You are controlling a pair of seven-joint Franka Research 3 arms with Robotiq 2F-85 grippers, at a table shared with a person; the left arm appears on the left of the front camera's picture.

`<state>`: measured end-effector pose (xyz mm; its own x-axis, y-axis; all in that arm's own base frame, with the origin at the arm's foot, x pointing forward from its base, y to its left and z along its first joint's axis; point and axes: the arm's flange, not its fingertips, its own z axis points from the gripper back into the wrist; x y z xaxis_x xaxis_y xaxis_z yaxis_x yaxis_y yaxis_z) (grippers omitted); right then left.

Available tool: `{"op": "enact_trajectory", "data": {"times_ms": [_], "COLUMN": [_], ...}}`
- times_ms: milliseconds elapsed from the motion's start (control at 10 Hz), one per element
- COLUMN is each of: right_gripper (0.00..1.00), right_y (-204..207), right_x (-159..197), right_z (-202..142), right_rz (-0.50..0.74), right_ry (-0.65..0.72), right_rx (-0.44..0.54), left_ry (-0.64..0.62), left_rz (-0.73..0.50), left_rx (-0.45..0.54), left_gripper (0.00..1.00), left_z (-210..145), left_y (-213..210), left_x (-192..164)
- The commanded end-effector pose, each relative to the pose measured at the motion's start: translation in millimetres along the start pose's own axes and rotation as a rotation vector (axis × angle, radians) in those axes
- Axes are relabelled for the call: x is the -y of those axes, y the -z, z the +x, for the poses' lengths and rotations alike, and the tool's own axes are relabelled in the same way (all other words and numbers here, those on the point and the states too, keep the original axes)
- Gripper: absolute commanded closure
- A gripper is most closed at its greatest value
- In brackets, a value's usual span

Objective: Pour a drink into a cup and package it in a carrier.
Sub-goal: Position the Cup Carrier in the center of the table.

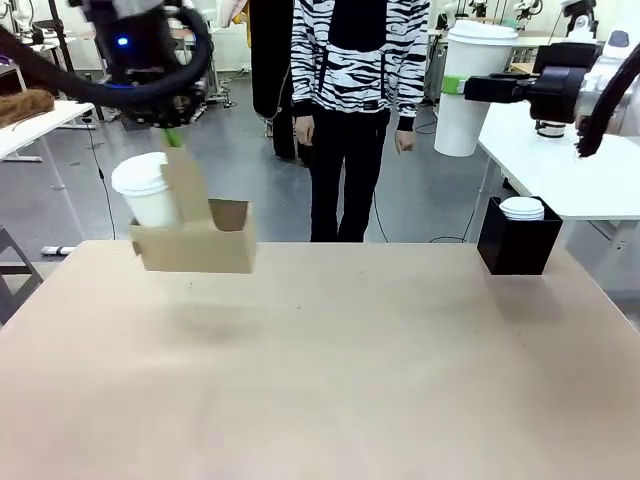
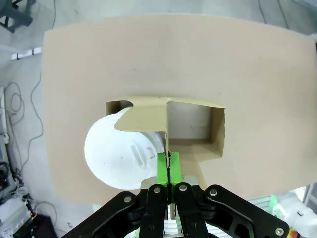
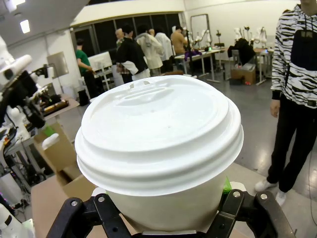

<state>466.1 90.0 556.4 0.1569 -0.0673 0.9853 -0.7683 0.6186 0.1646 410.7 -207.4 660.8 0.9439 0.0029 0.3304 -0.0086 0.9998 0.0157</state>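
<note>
Front view: the left gripper (image 1: 172, 138) grips the carrier (image 1: 200, 248) by its upright tab above the table (image 1: 350, 380), 1 lidded cup (image 1: 148, 192) seated in it (right gripper (image 1: 462, 87) clamps a 2nd cup (image 1: 470, 120), well apart).

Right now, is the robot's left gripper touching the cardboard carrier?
Touching. The left wrist view shows the left gripper pinched shut on the upright handle tab of the carrier, with its green pads pressed against the cardboard.
</note>
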Motion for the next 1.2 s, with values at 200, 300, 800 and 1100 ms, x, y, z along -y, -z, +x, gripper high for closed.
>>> {"op": "enact_trajectory", "data": {"times_ms": [200,300,800,1100], "right_gripper": [0.20,0.20,0.20,0.20], "right_y": [0.6,0.6,0.6,0.6], "right_x": [-0.6,-0.6,-0.6,-0.6], "right_z": [4.2,4.2,4.2,4.2], "right_rz": [0.008,0.008,0.008,0.008], "right_ry": [0.001,0.001,0.001,0.001], "right_rx": [0.012,0.012,0.012,0.012], "left_ry": [-0.022,-0.004,-0.005,-0.036], "left_rz": [0.037,0.037,0.027,0.039], "left_rx": [-0.016,-0.016,-0.052,-0.023], "left_gripper": [0.99,0.99,0.99,0.99], "left_z": [-46.2,-59.7,-94.4,-109.9], "left_y": [-1.3,8.1,75.1,106.6], "left_x": [92.0,114.4,181.5,185.2]}}
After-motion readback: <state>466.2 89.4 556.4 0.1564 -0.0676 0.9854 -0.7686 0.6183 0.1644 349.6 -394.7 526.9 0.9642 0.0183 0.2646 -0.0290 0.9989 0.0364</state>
